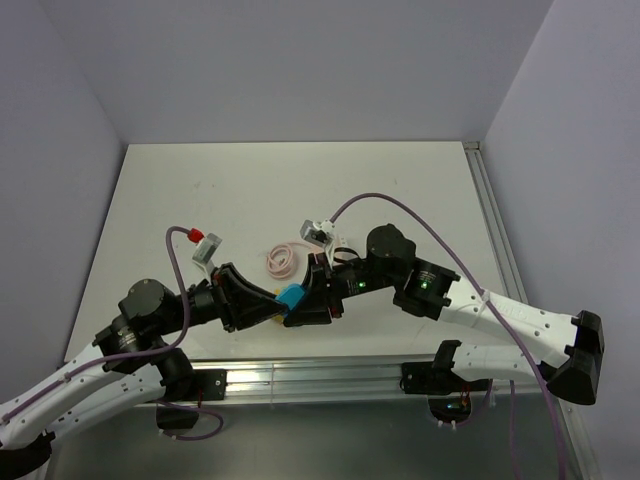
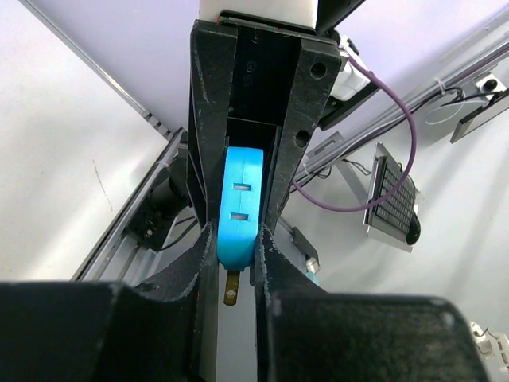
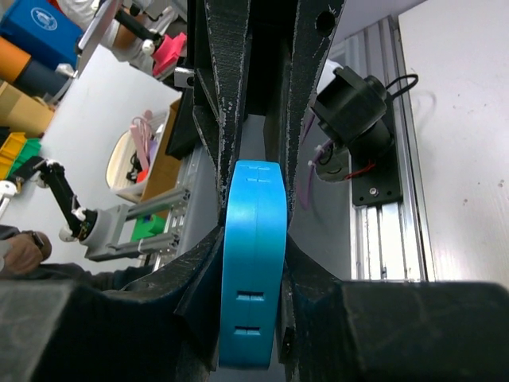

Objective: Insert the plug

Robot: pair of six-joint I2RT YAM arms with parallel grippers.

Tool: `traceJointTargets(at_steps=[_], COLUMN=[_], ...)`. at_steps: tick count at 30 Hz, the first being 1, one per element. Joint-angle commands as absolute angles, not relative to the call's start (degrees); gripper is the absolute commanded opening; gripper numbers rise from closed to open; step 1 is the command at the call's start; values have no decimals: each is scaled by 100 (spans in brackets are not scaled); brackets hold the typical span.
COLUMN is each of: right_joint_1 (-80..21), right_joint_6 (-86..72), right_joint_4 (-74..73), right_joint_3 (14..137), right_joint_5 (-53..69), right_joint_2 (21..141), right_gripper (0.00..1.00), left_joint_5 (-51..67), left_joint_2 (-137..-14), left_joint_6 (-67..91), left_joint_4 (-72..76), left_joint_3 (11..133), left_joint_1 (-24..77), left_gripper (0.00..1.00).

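Shows small blue plug [image 2: 238, 207] held over the table [image 1: 250, 190] near its front edge; pinched at one end by left gripper [image 2: 235, 256], right gripper [image 3: 253, 247] around the other end but not yet shut, jaws narrow; looks light, rigid, slick plastic; calls for flat-side hold, clear of brass prong [image 2: 231, 290].

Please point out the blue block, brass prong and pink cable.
blue block [image 2: 241, 203]: left wrist view, between its slots.
brass prong [image 2: 231, 296]: left wrist view, its tip.
pink cable [image 1: 268, 262]: top view, coil's left bend.

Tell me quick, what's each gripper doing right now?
Left gripper: closed on the blue plug.
Right gripper: around, but not yet shut on, the same blue plug.
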State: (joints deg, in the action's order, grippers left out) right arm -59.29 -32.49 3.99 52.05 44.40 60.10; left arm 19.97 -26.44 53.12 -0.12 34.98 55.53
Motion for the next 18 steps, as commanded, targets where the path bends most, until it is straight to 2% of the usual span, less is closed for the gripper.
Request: traceJointTargets(at_steps=[1,11,14,15,16,17,18], right_joint_1=[-6012,-5985,-5994,-5994,-5985,-5985,-5994], right_joint_6=[-3358,-2883,-2804,-2786,-2804,-2839,-2856], right_joint_4=[1301,581,492,449,440,448,509], right_joint_3=[5265,5475,5502,5537,5546,5546,5537], right_joint_5=[4245,4008,4060,4095,4157,4218,4288], right_joint_2=[5783,5590,5590,5633,5660,5686,5730], right_gripper=[33,32,23,6,0,0,0], left_joint_5=[1846,1881,1951,1960,1969,1960,1925], left_joint_2=[-2628,-2672,-2733,-2760,-2777,-2795,-2786], left_joint_6=[5370,5326,5309,5300,5282,5265,5265], left_joint_4=[79,-176,-141,-167,-193,-237,-272], left_joint_3=[3445,3524,3524,3533,3542,3577,3595], left_joint_1=[5537,5537,5537,5537,5537,5537,5537], left_gripper=[0,0,1,0,0,0,8])
